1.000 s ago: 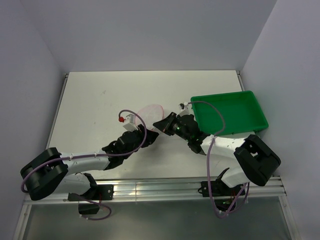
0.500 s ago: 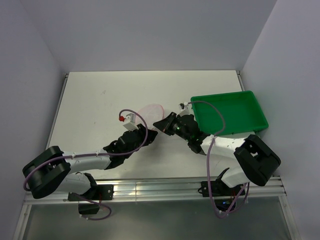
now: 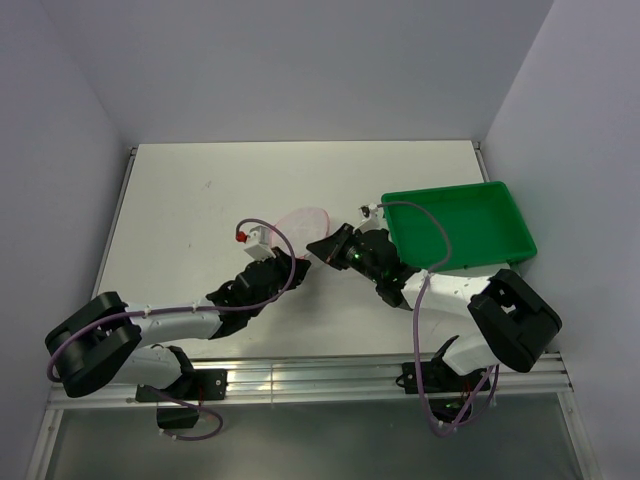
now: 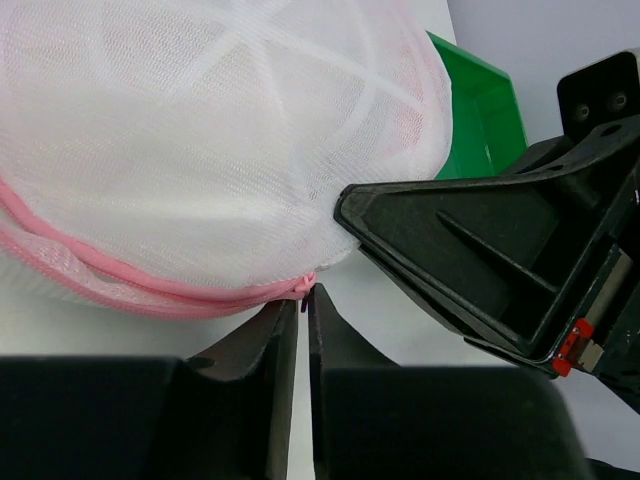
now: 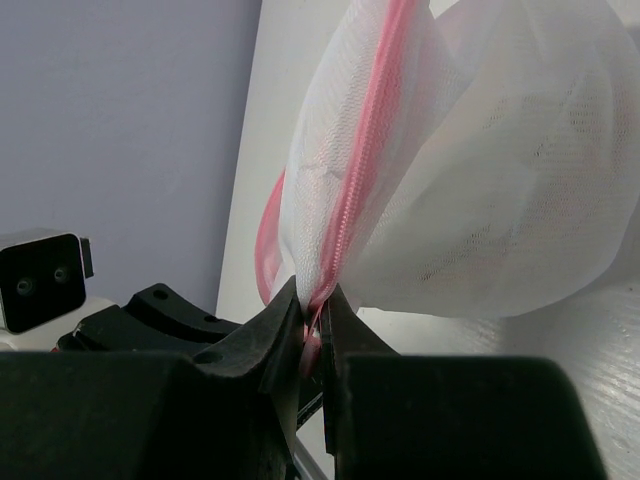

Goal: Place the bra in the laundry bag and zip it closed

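Now the laundry bag (image 3: 302,222) is held up above the table (image 3: 190,190), between the two grippers. The right gripper (image 5: 315,312) pinches the mesh at the pink zip (image 5: 352,200). The left gripper (image 4: 303,302) has its jaws almost pressed together, tips touching the zip's end under the bag; whether they hold it, I cannot tell.

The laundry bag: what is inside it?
Through the white mesh of the laundry bag only a faint pink tint shows in the left wrist view. The mesh blurs any shape, so the contents cannot be identified.
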Controlling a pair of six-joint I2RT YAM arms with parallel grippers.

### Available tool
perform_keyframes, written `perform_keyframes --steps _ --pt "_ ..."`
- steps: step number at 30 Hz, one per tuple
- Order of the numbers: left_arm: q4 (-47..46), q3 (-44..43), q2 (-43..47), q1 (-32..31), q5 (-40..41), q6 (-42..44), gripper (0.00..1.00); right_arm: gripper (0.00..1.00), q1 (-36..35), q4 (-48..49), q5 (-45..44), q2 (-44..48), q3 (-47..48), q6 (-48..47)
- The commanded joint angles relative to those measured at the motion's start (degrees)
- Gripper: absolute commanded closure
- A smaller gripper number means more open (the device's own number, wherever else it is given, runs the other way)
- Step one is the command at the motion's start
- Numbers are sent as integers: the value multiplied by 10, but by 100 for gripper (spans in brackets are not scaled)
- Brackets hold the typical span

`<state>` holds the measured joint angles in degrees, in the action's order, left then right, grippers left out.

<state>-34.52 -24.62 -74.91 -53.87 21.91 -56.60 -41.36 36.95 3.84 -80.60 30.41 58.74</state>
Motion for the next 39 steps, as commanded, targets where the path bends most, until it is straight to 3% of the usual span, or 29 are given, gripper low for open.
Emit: perform_keyframes --steps 1,5,13,23,31,37,39 --pt "-48 -9 0 4 17 4 88 100 -5 8 4 10 -11 -16" --pt "-40 -1 10 4 14 -5 100 100 -4 8 4 7 -9 -16" --pt "-2 39 61 4 4 -3 100 100 31 2 36 10 -5 -39" --pt "92 120 211 15 27 3 100 100 95 -26 151 -2 32 -109" --pt "159 133 296 43 34 29 100 100 111 -47 173 -25 56 -131" --pt "202 144 351 54 43 46 100 100 146 -87 231 -86 126 -169" --pt "212 143 365 54 41 55 100 99 145 -129 204 -106 186 -215"
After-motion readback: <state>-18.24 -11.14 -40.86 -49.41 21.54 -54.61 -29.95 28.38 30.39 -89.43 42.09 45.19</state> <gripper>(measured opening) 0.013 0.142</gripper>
